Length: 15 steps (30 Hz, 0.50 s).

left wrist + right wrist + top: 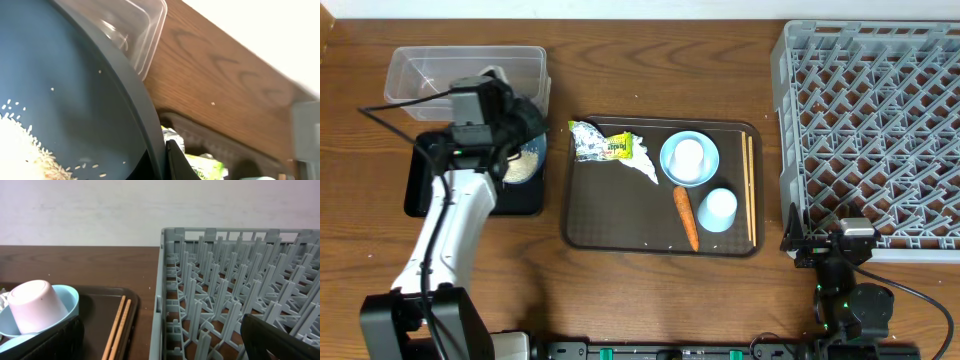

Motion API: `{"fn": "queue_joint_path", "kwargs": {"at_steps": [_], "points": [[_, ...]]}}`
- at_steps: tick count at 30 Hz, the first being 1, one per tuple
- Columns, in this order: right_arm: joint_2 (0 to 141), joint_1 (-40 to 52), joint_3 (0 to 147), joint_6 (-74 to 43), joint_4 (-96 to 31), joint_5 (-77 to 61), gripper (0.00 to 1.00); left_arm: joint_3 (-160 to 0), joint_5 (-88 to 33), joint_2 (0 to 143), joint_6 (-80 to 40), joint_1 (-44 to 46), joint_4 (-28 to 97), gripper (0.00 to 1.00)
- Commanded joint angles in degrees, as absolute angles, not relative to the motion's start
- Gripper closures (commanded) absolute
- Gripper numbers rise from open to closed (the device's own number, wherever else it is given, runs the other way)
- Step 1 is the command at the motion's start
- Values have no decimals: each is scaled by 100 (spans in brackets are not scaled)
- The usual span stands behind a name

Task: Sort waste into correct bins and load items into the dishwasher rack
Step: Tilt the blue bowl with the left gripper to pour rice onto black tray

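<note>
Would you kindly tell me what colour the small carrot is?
The small tapered carrot is orange; clearest overhead.

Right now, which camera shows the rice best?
The left wrist view: the rice lies close up on the dark blue dish, single grains distinct. Overhead shows only a small pale patch, partly hidden by the left arm. The right wrist view misses it.

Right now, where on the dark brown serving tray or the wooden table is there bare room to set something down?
The dark brown serving tray is bare at lower left, below the crumpled silver wrapper and left of the orange carrot. The wooden table strip between tray and grey plastic rack is bare. The tray's right half is crowded.
</note>
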<state>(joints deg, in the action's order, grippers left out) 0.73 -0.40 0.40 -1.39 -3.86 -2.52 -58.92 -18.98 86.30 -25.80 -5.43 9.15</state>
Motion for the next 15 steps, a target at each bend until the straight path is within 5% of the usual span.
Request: {"fn": "queue_joint_path", "kwargs": {"at_steps": [1,15], "points": [[67,115,32,-58,-410,-193,1,-5990,-2926,8582,-2834,-919,864,94],[67,115,32,-58,-410,-193,1,-5990,-4967,8552,-3048,-2423,867,94]]}}
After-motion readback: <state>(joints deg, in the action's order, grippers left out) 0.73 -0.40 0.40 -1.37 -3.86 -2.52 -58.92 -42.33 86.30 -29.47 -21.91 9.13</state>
